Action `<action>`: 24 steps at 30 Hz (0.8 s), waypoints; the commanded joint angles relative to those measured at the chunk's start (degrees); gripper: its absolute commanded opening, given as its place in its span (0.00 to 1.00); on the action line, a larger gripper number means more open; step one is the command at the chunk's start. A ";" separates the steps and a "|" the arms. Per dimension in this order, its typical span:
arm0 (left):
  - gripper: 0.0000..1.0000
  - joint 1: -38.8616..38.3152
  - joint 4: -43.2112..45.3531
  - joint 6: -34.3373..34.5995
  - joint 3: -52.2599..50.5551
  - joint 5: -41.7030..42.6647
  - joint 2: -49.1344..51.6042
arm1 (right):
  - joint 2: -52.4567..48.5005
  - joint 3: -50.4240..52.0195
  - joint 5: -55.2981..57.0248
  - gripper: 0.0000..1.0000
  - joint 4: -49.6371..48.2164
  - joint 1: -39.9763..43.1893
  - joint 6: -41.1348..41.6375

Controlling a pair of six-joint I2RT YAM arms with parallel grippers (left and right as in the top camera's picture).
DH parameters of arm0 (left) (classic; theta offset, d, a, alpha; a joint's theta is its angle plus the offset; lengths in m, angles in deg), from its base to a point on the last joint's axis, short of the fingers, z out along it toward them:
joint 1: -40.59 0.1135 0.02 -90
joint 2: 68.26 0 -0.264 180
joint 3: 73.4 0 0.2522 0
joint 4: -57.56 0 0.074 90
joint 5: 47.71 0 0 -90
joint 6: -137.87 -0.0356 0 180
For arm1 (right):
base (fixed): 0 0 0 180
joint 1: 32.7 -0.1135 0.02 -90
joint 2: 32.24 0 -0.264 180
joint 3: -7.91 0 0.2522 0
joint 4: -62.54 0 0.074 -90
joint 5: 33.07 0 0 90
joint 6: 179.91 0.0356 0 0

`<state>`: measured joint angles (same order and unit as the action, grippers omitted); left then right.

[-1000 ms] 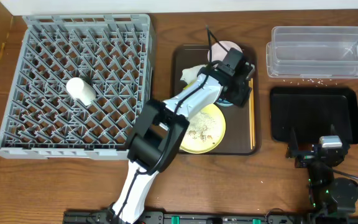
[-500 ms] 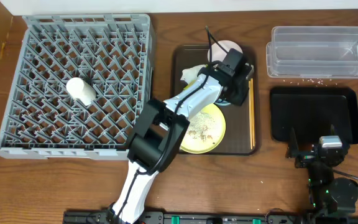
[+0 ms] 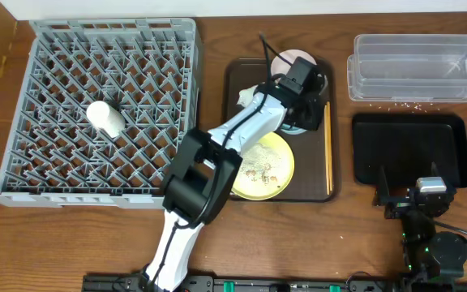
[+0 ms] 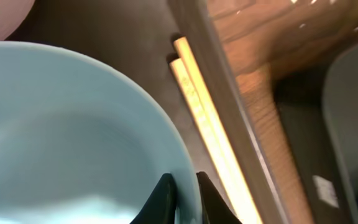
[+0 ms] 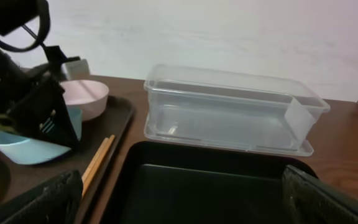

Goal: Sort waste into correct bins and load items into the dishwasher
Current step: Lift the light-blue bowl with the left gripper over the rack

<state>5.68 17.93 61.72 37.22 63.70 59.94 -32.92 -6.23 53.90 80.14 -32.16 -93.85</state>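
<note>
A: White cup (image 3: 104, 118) lies on its side in the grey rack (image 3: 55, 49), left!
B: And the pink bowl (image 3: 284, 62) upright, blue bowl (image 4: 61, 124) just beside it, crumpled wrapper (image 3: 248, 95), yellow plate (image 3: 276, 177) carrying crumbs (image 3: 258, 169), chopsticks (image 3: 328, 154) flat along the right edge, all on the brown tray (image 3: 310, 182).
A: Clear tub (image 3: 412, 69), black tray (image 3: 412, 150), further right.

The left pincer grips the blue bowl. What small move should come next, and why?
Probably lift the light blue bowl straight up. The left pincer is shut on its rim, and the pink bowl and chopsticks lie close beside it on the brown tray; rising first should avoid knocking them.
</note>
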 commanded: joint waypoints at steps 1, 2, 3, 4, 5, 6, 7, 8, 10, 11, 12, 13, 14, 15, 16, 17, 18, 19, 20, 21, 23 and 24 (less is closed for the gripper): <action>0.08 0.81 -1.05 5.44 -0.61 7.34 -0.57 | 0.31 0.07 -0.26 0.99 0.26 0.57 0.70; 0.07 1.09 -1.07 5.51 -0.61 7.74 -1.22 | 0.31 0.07 -0.24 0.99 0.26 0.57 0.70; 0.07 1.44 -1.07 6.16 -0.61 8.07 -2.29 | 0.31 0.07 -0.24 0.99 0.26 0.57 0.70; 0.08 1.60 -1.07 6.71 -0.61 8.09 -2.95 | 0.31 0.07 -0.24 0.99 0.26 0.57 0.70; 0.08 1.90 -1.07 7.58 -0.61 8.20 -3.87 | 0.31 0.07 -0.24 0.99 0.26 0.57 0.70; 0.07 2.19 -1.16 8.48 -0.61 8.22 -4.76 | 0.31 0.07 -0.24 0.99 0.26 0.57 0.70; 0.07 2.51 -1.27 9.51 -0.61 8.22 -5.62 | 0.31 0.07 -0.24 0.99 0.26 0.57 0.70; 0.08 2.89 -1.42 10.38 -0.61 8.70 -6.60 | 0.31 0.07 -0.24 0.99 0.26 0.57 0.70; 0.08 3.85 -1.29 10.54 -0.61 11.67 -8.26 | 0.31 0.07 -0.24 0.99 0.26 0.57 0.70; 0.08 4.33 -1.22 10.56 -0.61 13.20 -8.90 | 0.31 0.07 -0.24 0.99 0.26 0.57 0.70; 0.07 4.90 -1.22 11.04 -0.61 14.56 -9.51 | 0.31 0.07 -0.24 0.99 0.26 0.57 0.70; 0.07 5.53 -1.22 11.82 -0.61 15.78 -10.03 | 0.31 0.07 -0.26 0.99 0.26 0.57 0.70; 0.08 6.25 -1.20 12.59 -0.61 17.03 -10.40 | 0.31 0.07 -0.24 0.99 0.26 0.57 0.70; 0.08 6.95 -1.07 13.25 -0.61 18.34 -10.69 | 0.31 0.07 -0.24 0.99 0.24 0.57 0.70; 0.08 7.76 -0.87 13.66 -0.61 20.15 -10.69 | 0.31 0.07 -0.24 0.99 0.26 0.57 0.70; 0.08 9.25 -0.55 14.78 -0.61 23.76 -10.69 | 0.31 0.07 -0.24 0.99 0.26 0.57 0.70; 0.07 10.05 -0.37 15.26 -0.63 25.51 -10.67 | 0.31 0.07 -0.24 0.99 0.24 0.57 0.70; 0.07 10.88 -0.31 15.47 -0.63 27.19 -10.67 | 0.31 0.07 -0.24 0.99 0.26 0.57 0.70; 0.07 11.89 0.11 15.65 -0.63 29.27 -10.67 | 0.31 0.07 -0.24 0.99 0.26 0.57 0.70; 0.07 12.83 0.76 15.74 -0.63 31.36 -10.67 | 0.31 0.07 -0.24 0.99 0.24 0.57 0.70; 0.08 15.19 3.17 17.81 -0.63 36.09 -10.67 | 0.31 0.07 -0.24 0.99 0.24 0.57 0.70; 0.08 16.48 4.81 19.28 -0.63 38.32 -10.67 | 0.31 0.07 -0.24 0.99 0.24 0.57 0.70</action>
<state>18.46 19.79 76.82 36.59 90.80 50.10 -32.92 -6.23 53.90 80.14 -32.16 -93.85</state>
